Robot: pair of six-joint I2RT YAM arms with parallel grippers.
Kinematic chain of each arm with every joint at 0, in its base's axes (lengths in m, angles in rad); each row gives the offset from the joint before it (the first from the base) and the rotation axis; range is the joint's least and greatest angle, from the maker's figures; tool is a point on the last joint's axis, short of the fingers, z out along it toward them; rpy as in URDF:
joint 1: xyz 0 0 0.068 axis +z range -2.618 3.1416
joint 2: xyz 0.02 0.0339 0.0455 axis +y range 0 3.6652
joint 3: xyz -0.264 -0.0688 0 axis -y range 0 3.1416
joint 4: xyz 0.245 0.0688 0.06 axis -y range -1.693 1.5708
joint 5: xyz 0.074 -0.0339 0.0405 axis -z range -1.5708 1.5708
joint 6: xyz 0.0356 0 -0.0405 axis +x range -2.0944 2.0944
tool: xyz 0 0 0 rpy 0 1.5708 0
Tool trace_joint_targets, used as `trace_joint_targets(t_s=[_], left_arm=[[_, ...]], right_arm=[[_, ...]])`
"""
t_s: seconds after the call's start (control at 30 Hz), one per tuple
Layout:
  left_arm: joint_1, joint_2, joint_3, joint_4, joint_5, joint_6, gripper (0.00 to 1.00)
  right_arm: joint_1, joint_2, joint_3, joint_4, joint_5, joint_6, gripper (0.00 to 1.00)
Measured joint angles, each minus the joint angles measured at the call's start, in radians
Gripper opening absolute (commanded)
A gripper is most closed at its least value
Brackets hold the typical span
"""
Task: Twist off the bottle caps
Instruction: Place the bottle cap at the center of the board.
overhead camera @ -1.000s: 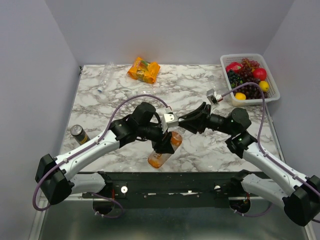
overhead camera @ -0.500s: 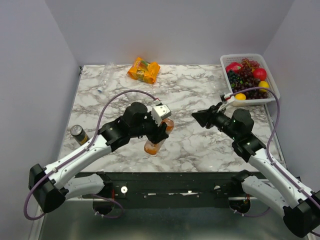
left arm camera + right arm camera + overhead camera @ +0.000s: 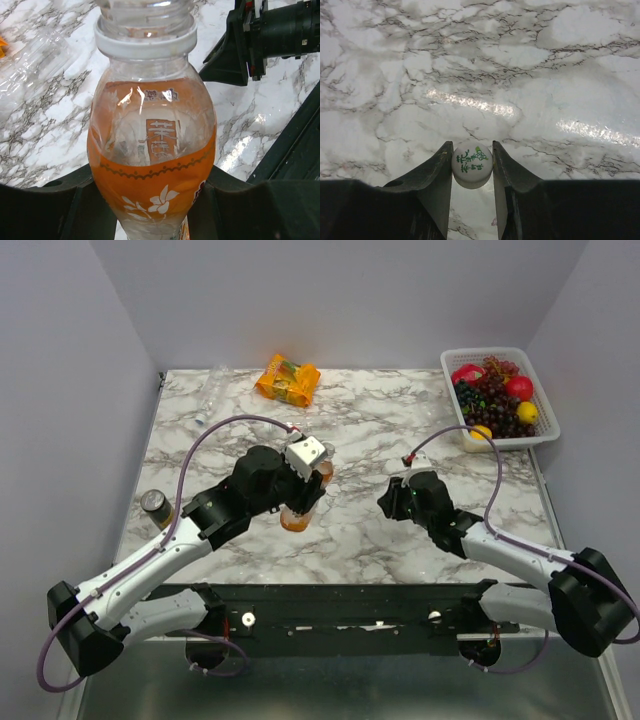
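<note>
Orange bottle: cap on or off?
Off. The orange bottle has a bare threaded neck, and the white cap sits pinched in the right gripper.

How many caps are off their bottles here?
1: the white cap, pinched in the right gripper over the table. The orange bottle in the left gripper shows a bare neck. Other caps are too small to judge.

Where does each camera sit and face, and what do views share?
Top external: above, behind; looks down on table, left arm, right arm.
Left wrist: along its fingers at the clamped orange bottle.
Right wrist: down at the table; its fingers pinch the white cap.
Shared: top and left wrist show the bottle.
</note>
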State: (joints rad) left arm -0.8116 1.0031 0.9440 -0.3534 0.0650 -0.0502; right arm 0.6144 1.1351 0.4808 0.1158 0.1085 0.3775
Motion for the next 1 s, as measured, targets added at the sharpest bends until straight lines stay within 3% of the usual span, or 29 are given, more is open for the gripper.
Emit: trace_joint_targets(t_s=[0.67,0.87,1.0], left_arm=[[0.000,0.014,0.000,-0.003,-0.006,0.000,0.38],[0.000,0.018,0.000,-0.004,-0.006,0.000,0.38],[0.000,0.019,0.000,-0.005,-0.006,0.000,0.38]], right_arm=[[0.105,0.288,-0.003,0.155,0.223,0.069,0.29],[0.111,0.324,-0.003,0.185,0.261,0.083,0.38],[0.114,0.332,-0.003,0.197,0.274,0.090,0.48]])
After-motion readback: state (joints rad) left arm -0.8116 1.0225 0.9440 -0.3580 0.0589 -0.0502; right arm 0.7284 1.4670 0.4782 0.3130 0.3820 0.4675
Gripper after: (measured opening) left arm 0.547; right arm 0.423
